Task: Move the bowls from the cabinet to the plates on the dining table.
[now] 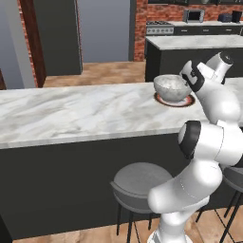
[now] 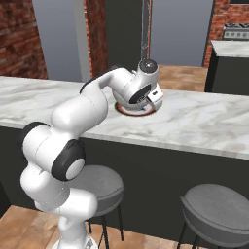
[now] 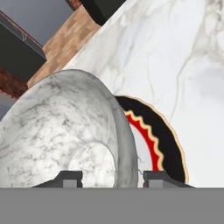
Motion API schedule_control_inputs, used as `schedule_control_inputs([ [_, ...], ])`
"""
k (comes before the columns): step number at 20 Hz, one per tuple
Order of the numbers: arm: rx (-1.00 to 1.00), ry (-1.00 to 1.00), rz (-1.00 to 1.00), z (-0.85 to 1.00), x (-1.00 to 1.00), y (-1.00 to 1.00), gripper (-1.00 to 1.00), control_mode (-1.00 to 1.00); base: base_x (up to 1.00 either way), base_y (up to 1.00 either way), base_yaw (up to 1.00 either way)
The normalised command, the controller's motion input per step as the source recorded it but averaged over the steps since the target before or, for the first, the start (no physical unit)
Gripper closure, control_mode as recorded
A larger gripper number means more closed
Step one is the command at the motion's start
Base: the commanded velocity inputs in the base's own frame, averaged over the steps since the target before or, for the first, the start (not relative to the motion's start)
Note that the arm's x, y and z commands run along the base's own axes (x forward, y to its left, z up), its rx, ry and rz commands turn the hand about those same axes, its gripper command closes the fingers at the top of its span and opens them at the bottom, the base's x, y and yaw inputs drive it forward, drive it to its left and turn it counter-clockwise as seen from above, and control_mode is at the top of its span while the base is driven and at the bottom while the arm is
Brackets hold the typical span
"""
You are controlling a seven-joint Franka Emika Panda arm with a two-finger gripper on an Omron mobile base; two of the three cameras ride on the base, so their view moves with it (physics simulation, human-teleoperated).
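One arm (image 1: 209, 123) bent, end effector (image 3: 113, 177) straddling bowl (image 1: 172, 88) rim

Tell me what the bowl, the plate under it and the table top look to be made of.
Bowl: white-grey marbled, looks like stone or glazed ceramic, with grey veining over a smooth wall. Plate: probably glazed ceramic, with a black rim band, a red and cream zigzag ring and a thin gold-toned edge. Table top: polished marble look, white with soft grey veins. All rendered, so the real material stays open.
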Motion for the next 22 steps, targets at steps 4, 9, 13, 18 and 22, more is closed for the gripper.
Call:
schedule_control_inputs([
  [4,0.0,0.02,0.0,0.26,0.0,0.0,-1.0,-1.0,0.0,0.0,0.0],
  [9,0.0,0.05,0.0,0.44,-0.04,0.0,-1.0,-1.0,0.0,0.0,0.0],
  [13,0.0,0.01,0.01,0.42,-0.35,0.04,-1.0,-1.0,0.0,0.0,0.0],
  [18,-0.03,0.0,0.06,0.34,-0.65,0.29,-1.0,-1.0,0.0,0.0,0.0],
  [22,-0.06,0.02,0.08,0.11,-0.73,0.41,-1.0,-1.0,0.0,0.0,0.0],
])
